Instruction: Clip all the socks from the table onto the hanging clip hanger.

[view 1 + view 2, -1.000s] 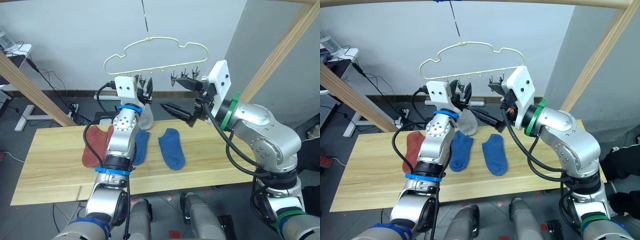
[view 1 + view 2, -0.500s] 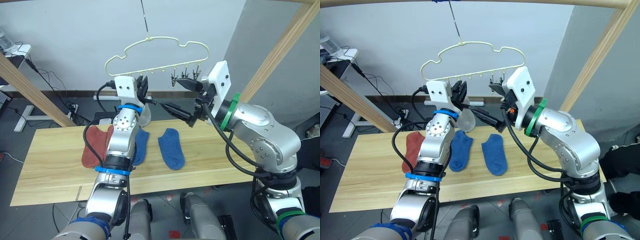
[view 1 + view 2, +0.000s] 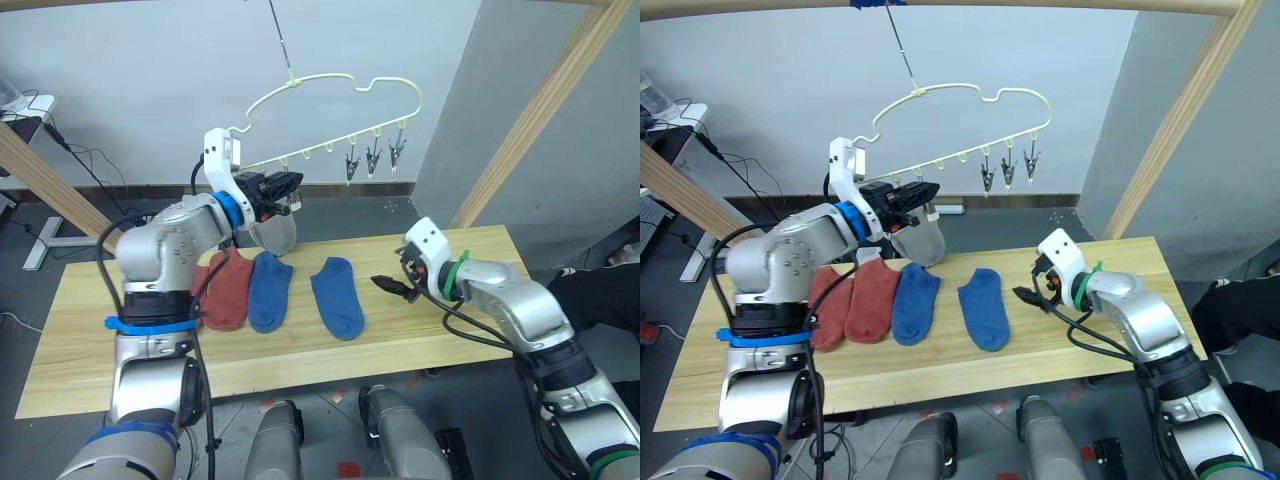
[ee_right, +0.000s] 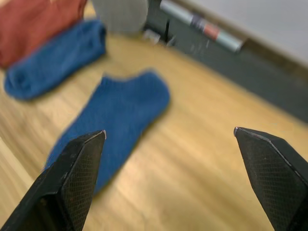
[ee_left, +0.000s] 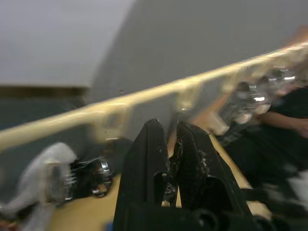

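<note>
The left end effector is staying high at the left end of the clip hanger, its fingers nearly closed, and a light grey sock is hanging just below it; I cannot tell if the fingers are pinching the sock's cuff, a clip, or both. On the worktop, 4 socks are lying side by side with their long axes running from far edge to near edge: 2 rust-red socks on the left, then 2 blue ones. The right-hand blue sock is lying just to the left of the right end effector, which is hanging low over the wood with its fingers spread wide and empty, so the right arm is the nearer one for this sock. Compared with 1 second ago, the right arm has dropped from the hanger down to the worktop, the left arm has swung outward, and the hanger is now tilting up to the right.
</note>
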Tool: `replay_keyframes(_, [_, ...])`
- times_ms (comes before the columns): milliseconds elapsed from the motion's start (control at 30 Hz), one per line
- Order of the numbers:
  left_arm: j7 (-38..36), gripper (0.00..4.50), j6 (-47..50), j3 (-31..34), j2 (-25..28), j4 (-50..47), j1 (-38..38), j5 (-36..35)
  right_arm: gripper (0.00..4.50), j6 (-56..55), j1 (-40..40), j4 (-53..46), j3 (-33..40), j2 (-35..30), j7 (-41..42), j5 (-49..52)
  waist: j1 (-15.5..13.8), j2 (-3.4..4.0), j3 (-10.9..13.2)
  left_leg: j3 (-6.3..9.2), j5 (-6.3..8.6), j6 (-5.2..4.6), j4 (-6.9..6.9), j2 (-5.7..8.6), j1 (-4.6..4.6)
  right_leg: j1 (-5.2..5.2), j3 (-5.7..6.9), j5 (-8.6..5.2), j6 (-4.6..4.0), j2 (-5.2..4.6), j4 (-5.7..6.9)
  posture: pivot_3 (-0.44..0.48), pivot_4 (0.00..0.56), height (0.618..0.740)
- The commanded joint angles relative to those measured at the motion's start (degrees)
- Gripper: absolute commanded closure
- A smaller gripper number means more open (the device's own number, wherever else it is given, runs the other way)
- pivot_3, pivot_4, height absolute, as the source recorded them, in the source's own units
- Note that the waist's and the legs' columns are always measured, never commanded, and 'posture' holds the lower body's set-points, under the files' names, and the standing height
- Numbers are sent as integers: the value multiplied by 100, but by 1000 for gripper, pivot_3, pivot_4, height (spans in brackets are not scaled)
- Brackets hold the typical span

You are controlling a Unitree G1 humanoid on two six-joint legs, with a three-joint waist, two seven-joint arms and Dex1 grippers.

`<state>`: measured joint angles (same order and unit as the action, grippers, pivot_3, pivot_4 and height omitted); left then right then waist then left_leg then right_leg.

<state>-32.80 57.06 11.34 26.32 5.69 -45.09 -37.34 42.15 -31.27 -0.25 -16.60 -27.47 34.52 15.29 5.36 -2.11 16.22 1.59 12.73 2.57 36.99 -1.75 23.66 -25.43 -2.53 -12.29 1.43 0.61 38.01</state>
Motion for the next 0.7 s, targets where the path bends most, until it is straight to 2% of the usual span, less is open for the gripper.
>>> replay_keyframes(33, [-435, 4286, 1261, 224, 339, 214, -155, -685, 0, -638, -521, 1111, -303, 442, 64, -482, 11, -1, 0, 0, 0, 0, 1, -1, 3, -2, 0, 0, 0, 1, -1, -76, 258, 740])
replay_keyframes(167, [-352, 4286, 2071, 622, 332, 358, -335, -1180, 0, -1156, -1121, 2535, -303, 1167, 11, -751, -8, -1, -1, -2, 0, 0, 2, 0, 1, 0, -1, 0, 0, -1, -2, -71, 251, 740])
replay_keyframes(400, [120, 4286, 2520, 1117, 129, 378, -504, -1429, 0, -2378, -2054, 5129, -188, 2045, -253, -1336, -70, -1, -1, -3, 0, 4, 0, 11, 14, -7, 1, 16, -27, -22, -10, -57, 242, 740])
replay_keyframes(600, [143, 4286, 2389, 1060, 290, 171, -321, -1359, 0, -3201, -2271, 6094, -432, 2303, -361, -2032, -72, -1, -1, -4, 1, 8, -2, 17, 15, -7, 2, 19, -31, -41, -7, -28, 238, 740])
replay_keyframes(700, [168, 4286, 2403, 1094, 282, 128, -303, -1413, 545, -3374, -2221, 6168, -416, 2370, -234, -2172, -72, -3, -2, -3, 1, 9, -1, 18, 13, -6, 4, 19, -31, -43, -3, -24, 238, 740])
